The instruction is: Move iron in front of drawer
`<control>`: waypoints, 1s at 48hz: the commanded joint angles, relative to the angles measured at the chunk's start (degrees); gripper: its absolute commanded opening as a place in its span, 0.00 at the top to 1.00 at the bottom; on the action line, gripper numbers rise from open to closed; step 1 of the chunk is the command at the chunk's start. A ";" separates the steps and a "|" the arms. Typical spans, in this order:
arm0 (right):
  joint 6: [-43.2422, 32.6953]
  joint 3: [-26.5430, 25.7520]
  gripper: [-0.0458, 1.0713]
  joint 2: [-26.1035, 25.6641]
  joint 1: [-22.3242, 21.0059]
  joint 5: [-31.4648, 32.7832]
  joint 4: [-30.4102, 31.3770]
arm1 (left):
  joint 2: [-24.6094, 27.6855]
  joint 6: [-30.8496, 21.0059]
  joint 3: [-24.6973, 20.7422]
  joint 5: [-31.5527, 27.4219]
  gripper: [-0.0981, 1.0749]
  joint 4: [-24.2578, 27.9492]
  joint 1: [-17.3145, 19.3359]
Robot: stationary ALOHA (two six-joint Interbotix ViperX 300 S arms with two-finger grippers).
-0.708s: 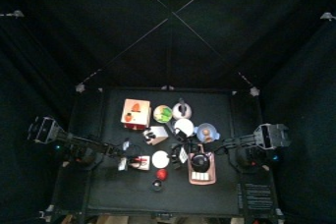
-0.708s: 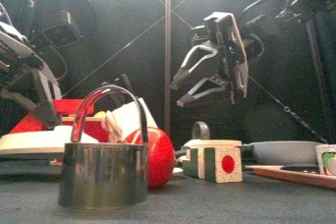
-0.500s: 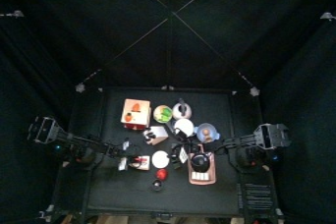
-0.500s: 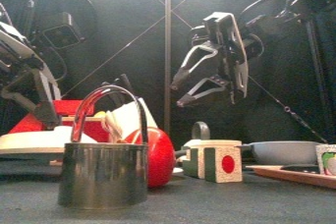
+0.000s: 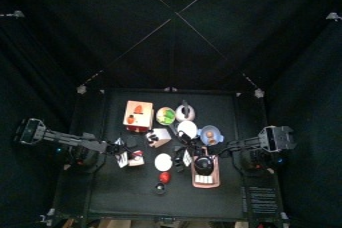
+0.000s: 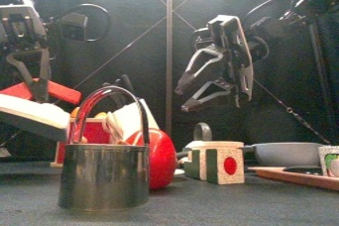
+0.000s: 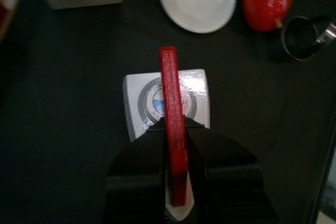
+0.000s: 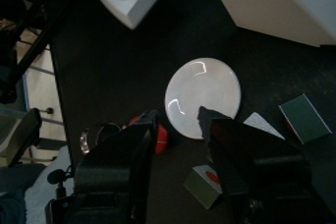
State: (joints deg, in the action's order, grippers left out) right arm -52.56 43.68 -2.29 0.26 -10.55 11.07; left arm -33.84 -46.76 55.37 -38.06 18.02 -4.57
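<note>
White-bodied and red-handled, the iron (image 7: 168, 105) is clamped by its handle in the left gripper (image 7: 172, 174), apparently lifted, hanging at six o'clock beneath it.

The drawer (image 5: 138, 112) has bare counter (image 5: 110, 122) open on its left side, but toward the front your way is crowded. The white dish (image 5: 163, 161), the red ball (image 5: 164, 178) and the metal cup (image 6: 106, 171) stand close together there. The iron (image 6: 38, 111) hangs tilted above the counter in the left claw (image 6: 27, 66), and the right claw (image 6: 212, 66) hovers over the middle.
</note>
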 commanded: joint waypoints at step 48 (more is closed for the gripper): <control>0.09 -0.53 0.27 -7.03 -0.79 5.01 3.08 | 20.74 -68.91 -2.90 -16.96 0.50 30.50 -16.88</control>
State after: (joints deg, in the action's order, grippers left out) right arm -52.38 43.68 -7.29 -0.26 -5.54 13.80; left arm -14.15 -114.43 54.14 -54.93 48.52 -21.36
